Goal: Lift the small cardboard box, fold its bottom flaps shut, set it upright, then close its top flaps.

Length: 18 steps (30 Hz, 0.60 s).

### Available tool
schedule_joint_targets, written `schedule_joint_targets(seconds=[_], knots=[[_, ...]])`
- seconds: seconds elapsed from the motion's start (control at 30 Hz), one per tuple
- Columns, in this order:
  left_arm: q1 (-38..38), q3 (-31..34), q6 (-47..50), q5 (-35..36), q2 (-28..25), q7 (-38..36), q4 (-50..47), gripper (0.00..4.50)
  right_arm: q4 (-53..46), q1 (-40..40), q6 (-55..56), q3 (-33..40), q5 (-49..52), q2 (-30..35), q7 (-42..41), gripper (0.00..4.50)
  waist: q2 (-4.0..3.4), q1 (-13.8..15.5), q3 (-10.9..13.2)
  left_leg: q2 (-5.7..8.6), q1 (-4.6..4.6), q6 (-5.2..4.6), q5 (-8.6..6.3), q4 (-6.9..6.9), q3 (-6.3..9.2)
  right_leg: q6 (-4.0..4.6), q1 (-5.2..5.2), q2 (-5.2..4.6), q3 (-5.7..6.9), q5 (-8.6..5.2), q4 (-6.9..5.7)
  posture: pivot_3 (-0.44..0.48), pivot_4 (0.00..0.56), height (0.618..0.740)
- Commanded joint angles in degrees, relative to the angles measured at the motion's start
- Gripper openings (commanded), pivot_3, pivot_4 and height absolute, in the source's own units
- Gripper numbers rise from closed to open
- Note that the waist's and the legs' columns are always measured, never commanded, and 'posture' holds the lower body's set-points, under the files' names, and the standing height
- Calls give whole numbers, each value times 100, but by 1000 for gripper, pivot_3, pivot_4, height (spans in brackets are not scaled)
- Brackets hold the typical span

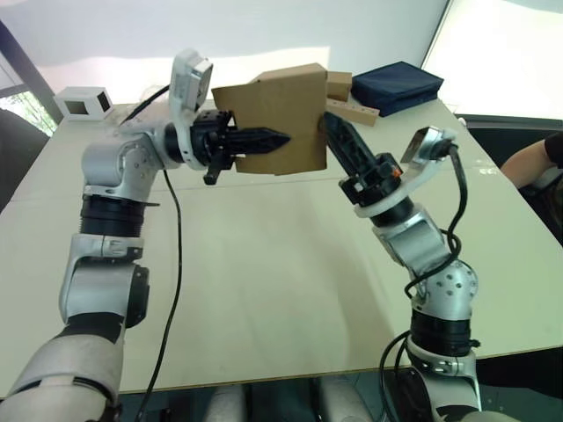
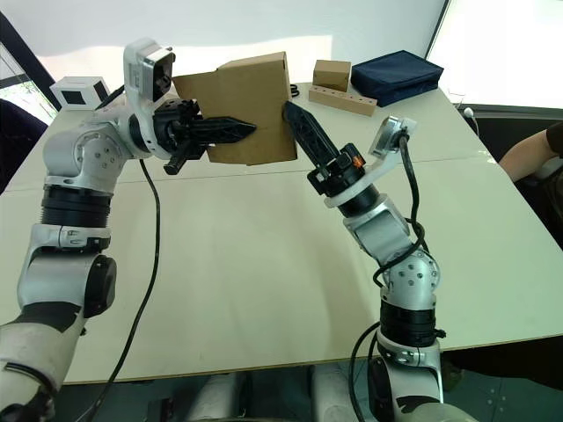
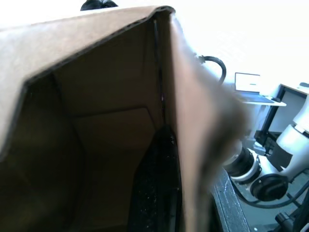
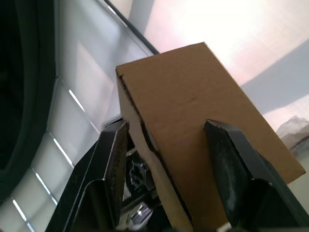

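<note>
Brown small cardboard box (image 2: 251, 105) unmarked, held aloft; left pincer (image 2: 230, 129) pinching wall, right pincer (image 4: 166, 159) spread.

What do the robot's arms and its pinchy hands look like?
Both arms are chunky silver-grey segments joined by black ring joints, with loose black cables looping alongside them. Each ends in a gripper, the left gripper and the right gripper, with long, pointed black jaws. A pale camera block sits on each wrist. The right wrist has a small orange mark near the base of its jaws.
</note>
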State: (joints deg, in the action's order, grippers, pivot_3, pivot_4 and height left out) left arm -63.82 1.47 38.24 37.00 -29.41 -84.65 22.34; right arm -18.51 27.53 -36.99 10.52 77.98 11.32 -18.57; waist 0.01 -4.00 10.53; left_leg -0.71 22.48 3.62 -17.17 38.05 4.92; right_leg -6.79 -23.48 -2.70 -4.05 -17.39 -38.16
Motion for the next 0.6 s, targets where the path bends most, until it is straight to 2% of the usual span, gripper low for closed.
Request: schedule_joint_targets(seconds=[0.03,0.2,0.3,0.4,0.43,0.47,0.6], knots=[[-155,152,42,145,-102,-85,-250,0,-232,-26,-145,168,236,286,-183,2544,-1,-5,0,0,0,-3,-2,0,0,0,0,0,0,0,0,0,150,740],[-107,137,125,172,-149,-132,-340,0,-113,-12,-155,442,217,704,-273,2544,0,2,0,0,0,-7,-4,0,-1,0,0,0,-1,0,1,0,150,740],[-87,126,164,186,-171,-147,-377,0,-25,30,-30,572,24,856,-307,1764,0,4,0,0,0,-8,-4,0,-1,0,0,0,-1,0,0,0,150,740],[-82,121,193,187,-184,-159,-386,0,34,125,81,641,-160,938,-361,735,0,2,0,0,0,-8,-4,0,-2,0,0,0,-1,0,1,0,150,740],[-82,119,198,186,-184,-161,-388,0,31,157,98,628,-215,941,-374,259,0,1,0,0,0,-8,-4,0,-2,0,0,0,-1,0,1,0,150,740],[-83,118,204,184,-183,-163,-386,0,24,186,111,598,-261,935,-385,25,0,0,0,0,0,-7,-4,0,-2,0,0,0,-1,0,0,0,150,740],[-74,89,246,180,-145,-145,-411,0,-94,303,99,356,-399,801,-389,25,0,-2,0,0,0,-6,-3,0,-1,0,0,1,-1,0,0,0,150,740]])
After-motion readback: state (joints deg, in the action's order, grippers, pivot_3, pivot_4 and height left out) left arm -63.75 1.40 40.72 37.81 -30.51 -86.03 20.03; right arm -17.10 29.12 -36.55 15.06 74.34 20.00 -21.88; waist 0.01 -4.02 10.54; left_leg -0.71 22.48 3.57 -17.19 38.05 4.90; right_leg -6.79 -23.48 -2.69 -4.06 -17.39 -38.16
